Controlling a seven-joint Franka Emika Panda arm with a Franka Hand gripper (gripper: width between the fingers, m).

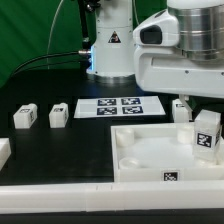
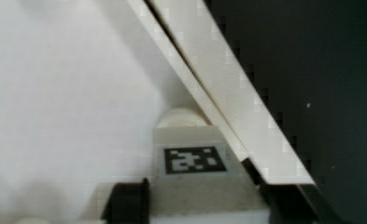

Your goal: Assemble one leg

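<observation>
A small white plastic leg [image 2: 190, 140], block-like with a black-and-white square tag on its facing side, sits between the two black fingers [image 2: 130, 200] of the gripper [image 2: 201, 203], which press its sides. It is over the large flat white panel [image 2: 55, 90], just beside the panel's raised rim [image 2: 206, 80]. Beyond that rim lies black table [image 2: 322, 90].

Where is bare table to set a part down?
The black stretch between the loose legs, the marker board and the panel. Crowded at the exterior view's right: end effector, held leg, another leg.
</observation>
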